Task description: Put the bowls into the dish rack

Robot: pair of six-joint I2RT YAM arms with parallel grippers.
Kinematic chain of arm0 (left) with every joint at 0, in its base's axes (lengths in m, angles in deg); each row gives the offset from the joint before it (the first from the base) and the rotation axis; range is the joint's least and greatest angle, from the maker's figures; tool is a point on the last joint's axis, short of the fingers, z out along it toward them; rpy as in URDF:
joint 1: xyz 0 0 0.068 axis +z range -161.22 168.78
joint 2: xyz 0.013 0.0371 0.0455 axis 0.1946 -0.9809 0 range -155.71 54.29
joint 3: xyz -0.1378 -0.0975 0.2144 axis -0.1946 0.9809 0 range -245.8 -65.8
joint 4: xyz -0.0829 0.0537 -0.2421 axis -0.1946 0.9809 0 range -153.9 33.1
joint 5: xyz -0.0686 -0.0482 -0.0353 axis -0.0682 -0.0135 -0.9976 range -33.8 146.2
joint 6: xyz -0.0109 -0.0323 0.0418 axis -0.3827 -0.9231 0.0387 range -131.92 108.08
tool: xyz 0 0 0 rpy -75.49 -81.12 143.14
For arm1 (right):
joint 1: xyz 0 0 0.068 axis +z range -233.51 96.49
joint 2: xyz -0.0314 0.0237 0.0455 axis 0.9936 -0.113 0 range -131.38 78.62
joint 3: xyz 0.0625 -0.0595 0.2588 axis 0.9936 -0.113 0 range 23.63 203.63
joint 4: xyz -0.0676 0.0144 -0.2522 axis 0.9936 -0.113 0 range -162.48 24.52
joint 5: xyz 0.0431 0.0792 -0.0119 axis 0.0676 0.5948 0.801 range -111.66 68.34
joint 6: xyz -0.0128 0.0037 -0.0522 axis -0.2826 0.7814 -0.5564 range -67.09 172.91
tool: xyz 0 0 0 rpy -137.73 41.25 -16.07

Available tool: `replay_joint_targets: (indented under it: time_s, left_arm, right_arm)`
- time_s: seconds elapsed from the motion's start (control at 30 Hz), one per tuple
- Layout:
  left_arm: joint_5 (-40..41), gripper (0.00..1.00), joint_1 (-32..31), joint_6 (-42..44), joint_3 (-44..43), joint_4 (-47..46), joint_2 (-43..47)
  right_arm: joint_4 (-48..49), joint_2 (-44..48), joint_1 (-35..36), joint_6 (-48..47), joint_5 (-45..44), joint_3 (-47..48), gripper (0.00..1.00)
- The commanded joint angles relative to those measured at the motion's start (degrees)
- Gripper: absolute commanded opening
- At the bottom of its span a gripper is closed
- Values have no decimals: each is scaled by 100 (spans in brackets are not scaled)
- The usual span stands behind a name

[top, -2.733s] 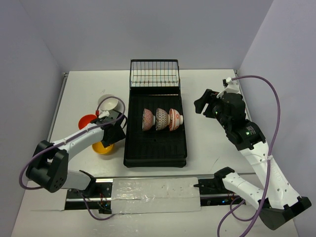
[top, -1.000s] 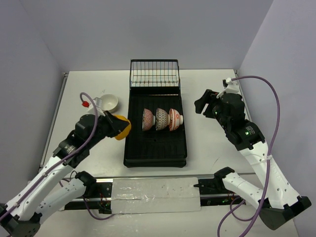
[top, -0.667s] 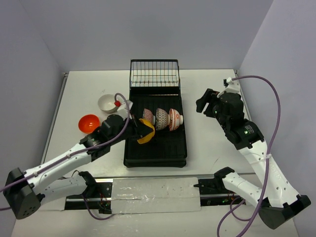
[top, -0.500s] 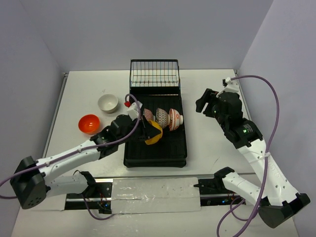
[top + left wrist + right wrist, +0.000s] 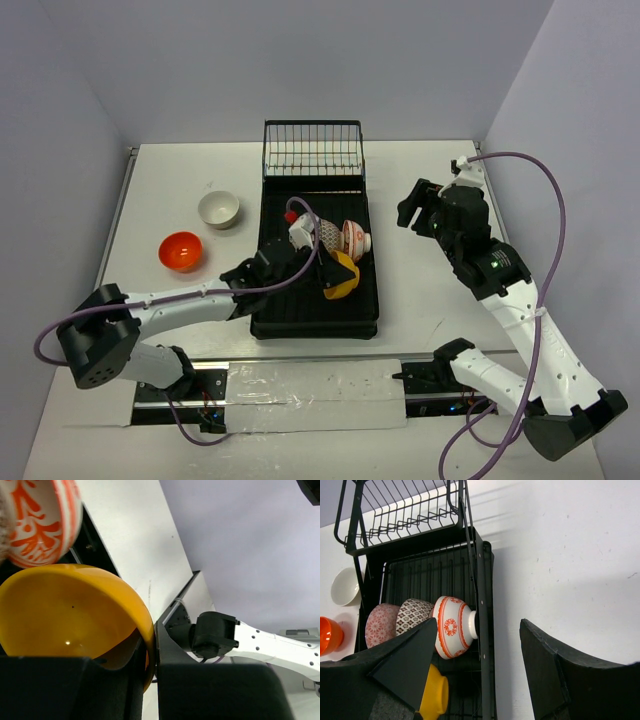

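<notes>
Top external view: the table (image 5: pixel 430 180) carries the dish rack (image 5: pixel 262 322), a long black ribbed tray with an upright wire basket (image 5: pixel 312 150) at its far end.

Left gripper (image 5: pixel 320 265) reaches over the tray from the rack's left side. Its jaws are closed on the rim of the yellow-orange bowl (image 5: pixel 340 277), one finger inside the bowl and one outside, as the left wrist view confirms (image 5: pixel 70 615). The bowl is tilted on edge over the tray floor. Contact with the tray cannot be determined.

Right gripper (image 5: pixel 477 625) hangs above the table to the right of the rack. Its jaws are spread wide and hold nothing.

Three patterned bowls stand on edge in a row across the tray, just beyond the left gripper:
- pinkish bowl (image 5: pixel 380 625), farthest from the right gripper;
- grey speckled bowl (image 5: pixel 412 616), in the middle;
- red-on-white bowl (image 5: pixel 451 626), nearest the right gripper and just beside the held bowl.

Two bowls sit on the table, well to the left of the left gripper and outside the rack: the white bowl (image 5: pixel 218 208) and, nearer the arm bases, the red-orange bowl (image 5: pixel 181 251).
</notes>
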Motion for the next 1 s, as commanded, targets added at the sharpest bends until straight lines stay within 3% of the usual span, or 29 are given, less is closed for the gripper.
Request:
replay_joint_targets:
  time_s: [0.0,0.97]
  left_arm:
    - [-104,0,-160,-163,-374,-929,-173]
    - [643,0,-951,-637,-129,-2352,-886]
  right_arm:
    - [170,29,42,21,-150,-12,74]
    - [232,-41,42,48,8,-21,74]
